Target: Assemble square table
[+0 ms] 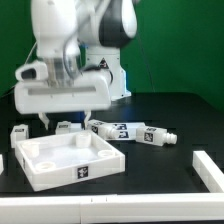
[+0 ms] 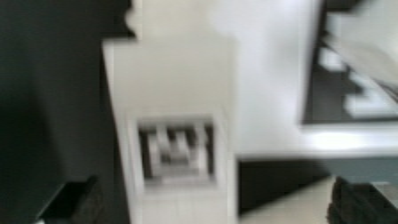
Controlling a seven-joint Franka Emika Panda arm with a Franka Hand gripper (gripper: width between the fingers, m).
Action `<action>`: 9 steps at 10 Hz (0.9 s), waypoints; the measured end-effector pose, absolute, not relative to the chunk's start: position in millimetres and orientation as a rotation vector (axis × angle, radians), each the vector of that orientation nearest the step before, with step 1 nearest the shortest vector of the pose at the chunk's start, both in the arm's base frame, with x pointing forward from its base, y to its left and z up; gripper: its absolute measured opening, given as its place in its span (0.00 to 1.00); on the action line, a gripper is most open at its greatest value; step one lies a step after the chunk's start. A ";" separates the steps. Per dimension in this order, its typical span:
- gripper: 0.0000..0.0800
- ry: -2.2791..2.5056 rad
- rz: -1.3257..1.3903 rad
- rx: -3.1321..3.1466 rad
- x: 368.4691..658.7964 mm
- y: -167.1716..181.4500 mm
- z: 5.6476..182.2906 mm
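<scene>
The square table panel [image 1: 70, 163], white with a raised rim, lies on the black table at the exterior view's left. My gripper [image 1: 65, 122] hangs over its far rim, open, with a short white tagged leg [image 1: 68, 127] between the fingers. In the wrist view that leg [image 2: 173, 130] lies blurred between the spread fingertips [image 2: 71, 205], with a gap on each side, and my gripper [image 2: 217, 205] is open. In the exterior view the white panel [image 2: 276, 100] lies in front of it. Two more legs [image 1: 115, 128] [image 1: 150, 135] lie on their sides to the exterior view's right. Another leg [image 1: 18, 135] sits left of the panel.
A white bar [image 1: 208, 168] lies at the exterior view's right front. The robot's white base [image 1: 110, 70] stands behind the legs, in front of a green backdrop. A pale band [image 1: 100, 213] runs along the table's front edge.
</scene>
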State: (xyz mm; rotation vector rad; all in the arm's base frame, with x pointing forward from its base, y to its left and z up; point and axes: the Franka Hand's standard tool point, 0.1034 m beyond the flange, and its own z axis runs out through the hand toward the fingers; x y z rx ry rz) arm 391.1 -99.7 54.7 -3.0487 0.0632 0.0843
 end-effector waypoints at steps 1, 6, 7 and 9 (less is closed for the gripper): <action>0.81 0.025 0.092 -3.040 409.4 -100.0 70.1; 0.81 -0.132 0.078 -3.031 434.9 -108.6 74.8; 0.81 -0.142 0.082 -3.032 435.6 -109.8 73.3; 0.81 -0.246 0.073 -3.057 467.0 -119.2 69.1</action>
